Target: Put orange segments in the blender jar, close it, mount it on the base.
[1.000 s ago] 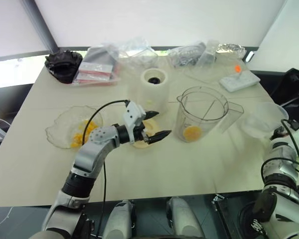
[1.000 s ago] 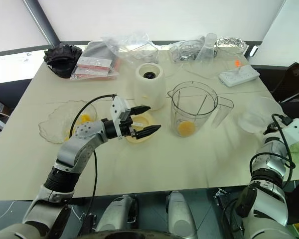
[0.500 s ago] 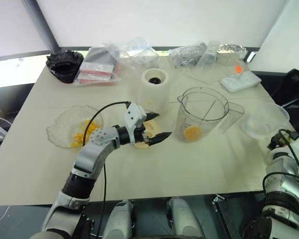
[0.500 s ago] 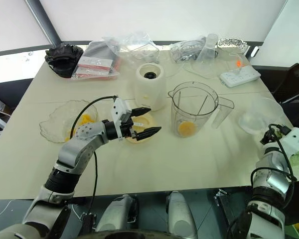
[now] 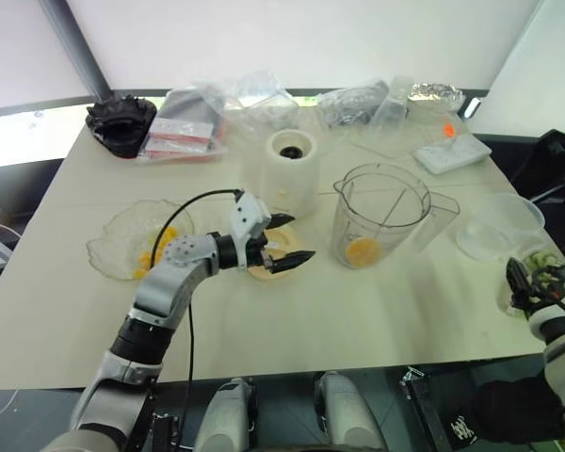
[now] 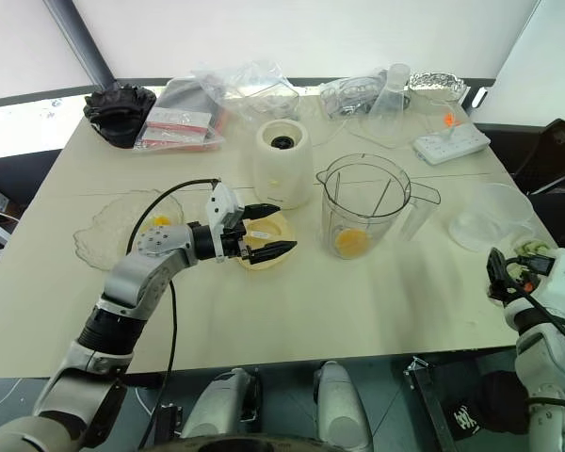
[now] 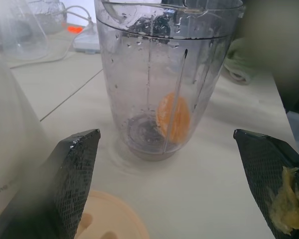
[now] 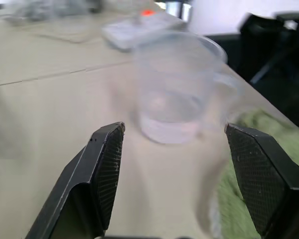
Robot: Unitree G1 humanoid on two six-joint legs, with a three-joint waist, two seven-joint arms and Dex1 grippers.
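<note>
Cream table [image 5: 377,311] fills frame centre; pale wall [image 5: 311,38] along top. Left gripper [image 5: 284,240] and right gripper [image 8: 189,169]: fingers spread, empty.

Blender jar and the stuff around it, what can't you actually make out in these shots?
- Blender jar: head views too small to count the orange segments; the left wrist view shows one through wet walls.
- Cream lid: partly covered by the left end effector.
- Crinkled dish: its fruit is partly hidden by the left arm.
- Bags at the table's far edge: contents too small.
- Green cloth: blurred, cut off by the right wrist view's edge.
</note>
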